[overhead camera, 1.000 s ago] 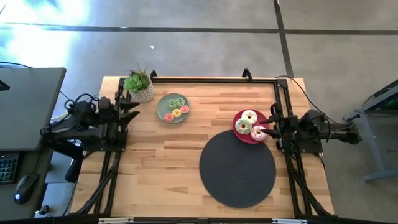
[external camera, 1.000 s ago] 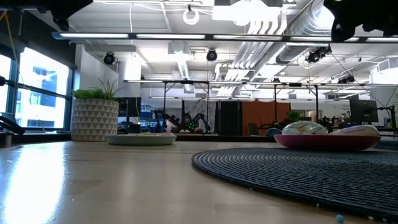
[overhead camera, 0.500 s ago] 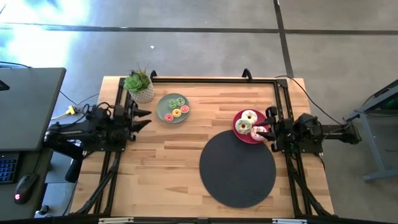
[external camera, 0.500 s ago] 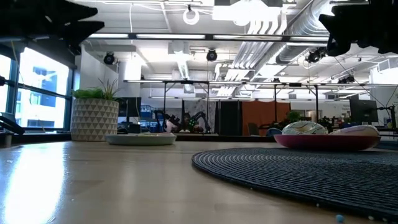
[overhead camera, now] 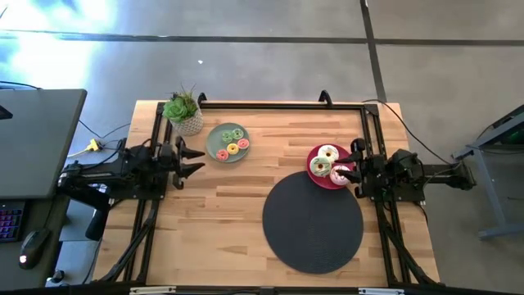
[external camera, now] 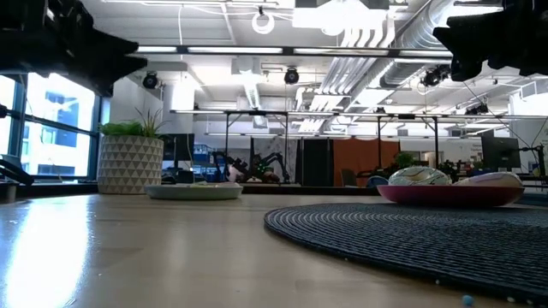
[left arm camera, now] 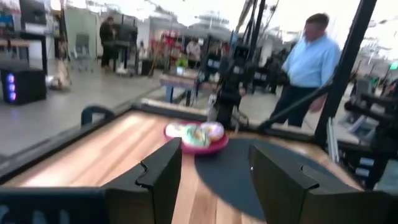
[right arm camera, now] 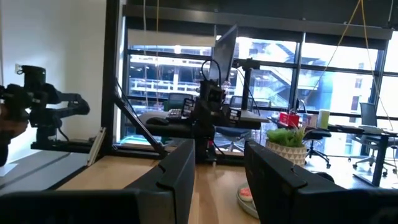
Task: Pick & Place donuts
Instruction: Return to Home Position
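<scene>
Donuts point(overhead camera: 232, 148) lie on two plates. Five small donuts point(overhead camera: 223, 137), two green, one red, one yellow and one salmon pink, sit close together on the sage-green plate point(overhead camera: 211, 145) at the far left of the counter point(overhead camera: 237, 213). Three larger donuts point(overhead camera: 328, 153), white, white-green and pink with sprinkles, crowd the pink plate point(overhead camera: 313, 156) toward the right edge. That plate touches the far rim of a round dark mat point(overhead camera: 313, 225), which fills the near right part of the counter.

A potted plant point(overhead camera: 183, 112) stands just beside the green plate, in the far left corner. A black frame rail point(overhead camera: 270, 104) runs along the far edge.

The left tool point(overhead camera: 193, 159) is released, fingers spread and empty, just left of the green plate and apart from it. The right tool point(overhead camera: 354, 161) is also released and empty, at the right rim of the pink plate beside the sprinkled donut. In the low view both arms show high above the plates.

A desk point(overhead camera: 41, 139) stands left of the counter. In the left wrist view a person in a light blue shirt point(left arm camera: 309, 59) stands beyond the counter's right side.
</scene>
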Tool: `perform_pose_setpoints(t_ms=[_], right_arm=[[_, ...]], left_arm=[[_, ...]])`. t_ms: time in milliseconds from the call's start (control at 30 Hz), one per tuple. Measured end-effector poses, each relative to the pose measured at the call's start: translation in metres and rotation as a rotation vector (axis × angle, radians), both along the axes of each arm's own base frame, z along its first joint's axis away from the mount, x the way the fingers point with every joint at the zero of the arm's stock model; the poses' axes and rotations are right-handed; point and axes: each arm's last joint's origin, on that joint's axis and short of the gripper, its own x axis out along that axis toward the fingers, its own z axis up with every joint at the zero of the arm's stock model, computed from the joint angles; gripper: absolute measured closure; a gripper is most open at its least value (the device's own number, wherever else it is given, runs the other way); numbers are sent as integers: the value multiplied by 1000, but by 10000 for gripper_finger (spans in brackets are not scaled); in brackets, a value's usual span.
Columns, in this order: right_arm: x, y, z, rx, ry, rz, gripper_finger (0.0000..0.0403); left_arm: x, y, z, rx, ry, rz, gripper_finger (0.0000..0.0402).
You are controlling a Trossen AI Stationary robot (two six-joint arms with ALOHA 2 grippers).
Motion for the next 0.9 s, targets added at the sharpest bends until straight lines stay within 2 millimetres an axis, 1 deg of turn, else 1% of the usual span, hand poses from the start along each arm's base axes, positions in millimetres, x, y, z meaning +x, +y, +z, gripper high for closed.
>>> perform_pose_setpoints(t_ms=[300, 433, 600, 767, 900], right_arm=[[0, 0, 0, 0, 0, 0, 274], [0, 0, 0, 0, 0, 0, 274], [0, 0, 0, 0, 0, 1, 274], [0, 0, 0, 0, 0, 0, 274], [0, 0, 0, 0, 0, 1, 274]], left_arm=[[1, 0, -14, -59, 141, -1, 222], [1, 0, -15, -52, 146, 0, 222], [1, 0, -8, 11, 84, 3, 222], [1, 0, -9, 27, 95, 5, 222], [1, 0, -14, 18, 147, 2, 222]])
